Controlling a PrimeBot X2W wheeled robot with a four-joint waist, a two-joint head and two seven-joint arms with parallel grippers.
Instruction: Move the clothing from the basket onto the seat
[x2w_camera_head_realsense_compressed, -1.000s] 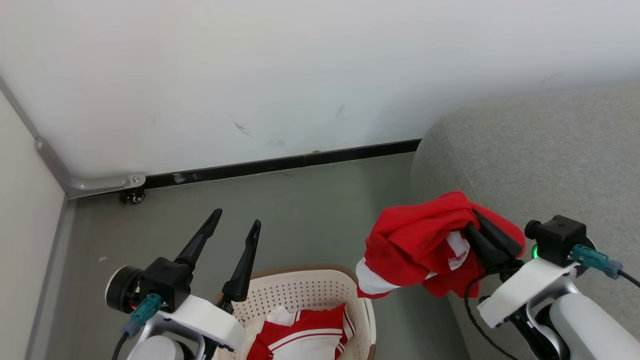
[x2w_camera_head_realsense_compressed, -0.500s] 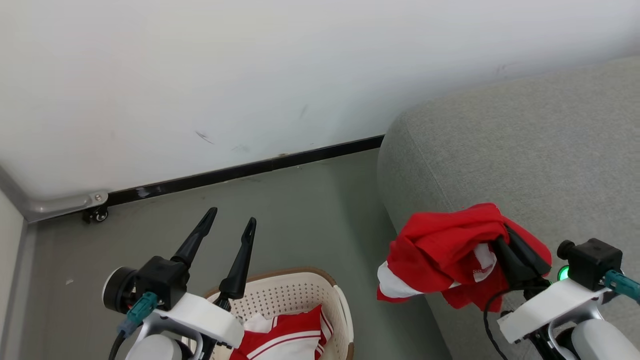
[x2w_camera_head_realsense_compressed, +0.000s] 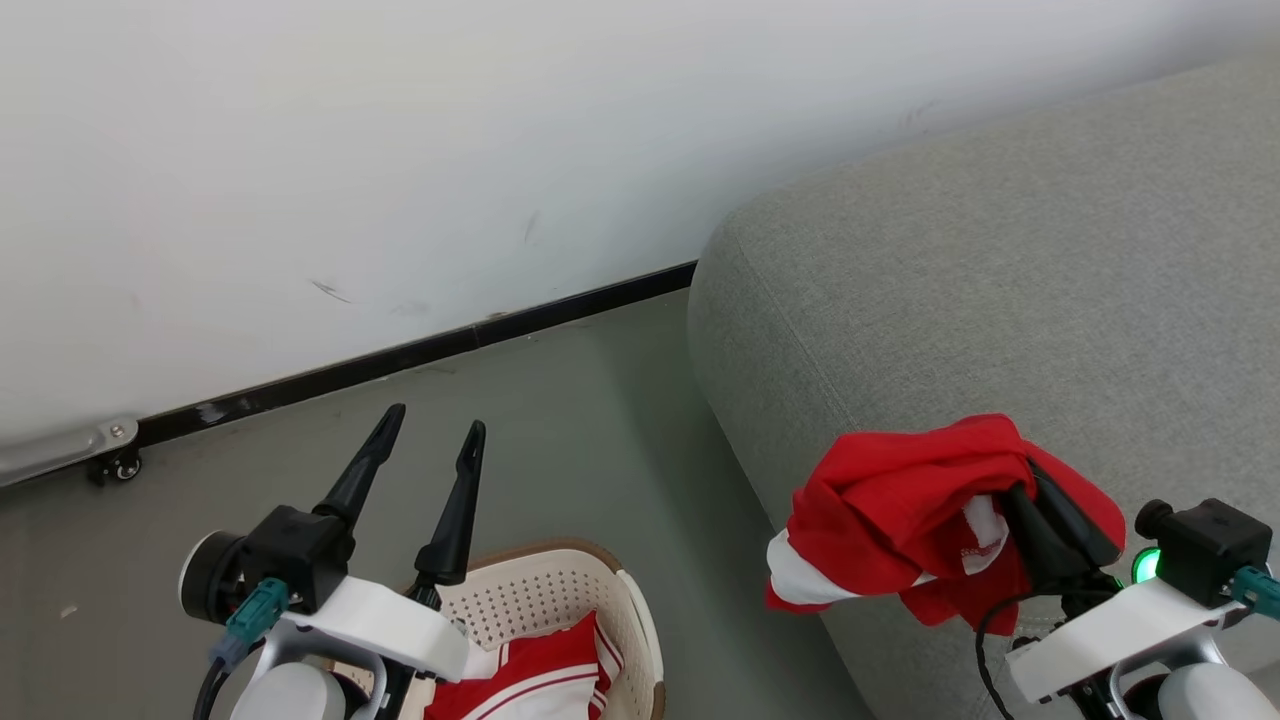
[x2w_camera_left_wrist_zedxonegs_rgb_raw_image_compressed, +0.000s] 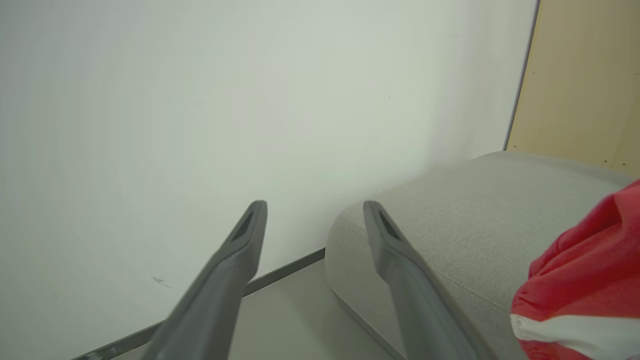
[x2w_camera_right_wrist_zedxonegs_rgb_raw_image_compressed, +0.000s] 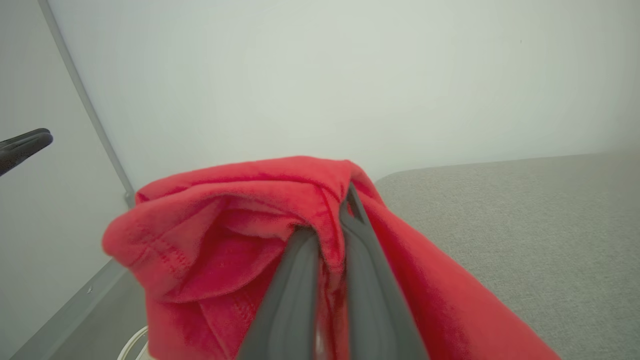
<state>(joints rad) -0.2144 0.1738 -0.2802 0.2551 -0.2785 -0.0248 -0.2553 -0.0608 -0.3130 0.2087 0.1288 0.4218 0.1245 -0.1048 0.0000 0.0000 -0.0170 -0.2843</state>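
Right claw closed tightly on a bunched red garment, which is held over the near edge of the grey seat. Left claw held open and empty, fingers well apart, above the basket. A second red-and-white garment is seen lying in the basket, on the floor near the seat.

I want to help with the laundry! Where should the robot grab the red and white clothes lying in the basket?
Pinch the red-and-white garment at its raised red fold, the peak nearest the far wall, coming straight down from above. The basket fences its sides with perforated walls, so only the top is free. The open left gripper looks best placed.
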